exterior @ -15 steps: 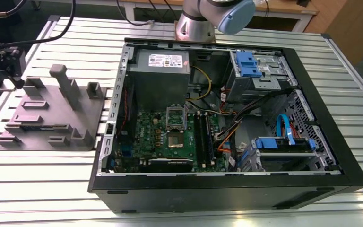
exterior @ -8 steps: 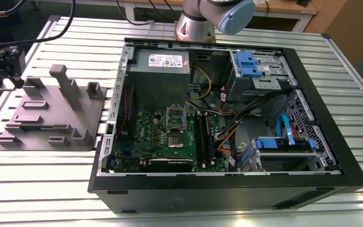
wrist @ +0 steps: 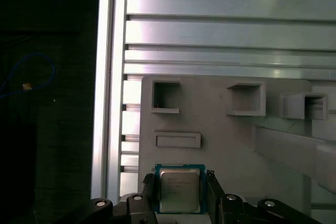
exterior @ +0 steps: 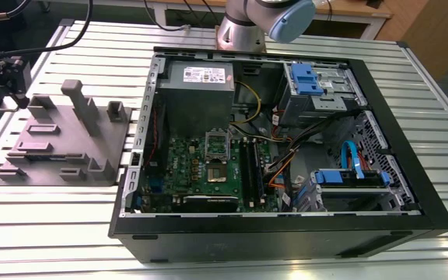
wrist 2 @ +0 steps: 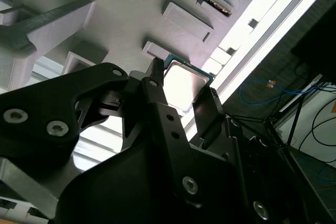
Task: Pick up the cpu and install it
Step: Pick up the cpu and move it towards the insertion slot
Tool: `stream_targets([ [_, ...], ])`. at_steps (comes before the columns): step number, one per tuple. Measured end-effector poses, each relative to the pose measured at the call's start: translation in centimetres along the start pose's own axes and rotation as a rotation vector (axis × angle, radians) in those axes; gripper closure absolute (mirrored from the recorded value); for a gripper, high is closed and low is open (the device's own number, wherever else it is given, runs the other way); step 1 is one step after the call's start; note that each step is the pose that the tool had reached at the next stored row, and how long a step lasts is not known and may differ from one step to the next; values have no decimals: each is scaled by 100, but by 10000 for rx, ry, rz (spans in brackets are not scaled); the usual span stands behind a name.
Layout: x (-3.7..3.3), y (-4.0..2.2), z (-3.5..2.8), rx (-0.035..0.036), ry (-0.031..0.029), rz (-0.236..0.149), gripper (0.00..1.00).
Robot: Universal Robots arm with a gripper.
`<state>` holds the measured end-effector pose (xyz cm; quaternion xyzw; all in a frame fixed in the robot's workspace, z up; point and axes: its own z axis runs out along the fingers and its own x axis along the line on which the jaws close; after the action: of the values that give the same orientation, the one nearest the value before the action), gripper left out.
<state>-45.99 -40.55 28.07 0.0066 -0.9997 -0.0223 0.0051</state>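
The cpu [wrist: 179,188], a small square chip with a shiny metal top and a thin blue-green rim, sits between the two black fingers of my gripper [wrist: 180,196], over the grey fixture block [wrist: 236,140] near that block's edge. In the second wrist view the fingers flank the cpu [wrist 2: 185,81] tightly on two opposite sides, so my gripper [wrist 2: 182,85] is shut on it. The chip hangs above the block. In the exterior view my gripper [exterior: 11,87] is at the far left, over the fixture block [exterior: 60,146].
An open black computer case [exterior: 434,192] lies on the slatted metal table [exterior: 53,221]. Its green motherboard carries the silver socket frame [exterior: 217,153], with the grey power-supply box [exterior: 196,87] behind. The arm's base [exterior: 244,29] stands behind the case.
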Motion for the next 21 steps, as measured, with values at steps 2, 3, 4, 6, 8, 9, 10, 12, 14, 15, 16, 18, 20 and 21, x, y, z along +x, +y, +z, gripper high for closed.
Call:
stream_targets([
  [2, 0, 0, -5, 0, -1, 0, 53],
  [3, 0, 0, -7, 0, -1, 0, 53],
  [4, 0, 1, -9, 0, -1, 0, 53],
  [6, 0, 1, -12, 0, -1, 0, 53],
  [8, 0, 1, -17, 0, 0, 1, 53],
  [9, 0, 1, -17, 0, -1, 0, 53],
  [10, 0, 1, -18, 0, -1, 0, 53],
  [12, 0, 1, -22, 0, -1, 0, 53],
  [14, 0, 2, -35, 1, 0, 0, 53],
  [15, 1, 2, -36, 0, 0, 0, 53],
  [16, 1, 2, -38, 0, 0, 0, 53],
  [18, 0, 2, -42, 0, 0, 0, 53],
  [20, 0, 2, -47, 1, 0, 0, 53],
  [21, 1, 2, -50, 0, 0, 0, 53],
])
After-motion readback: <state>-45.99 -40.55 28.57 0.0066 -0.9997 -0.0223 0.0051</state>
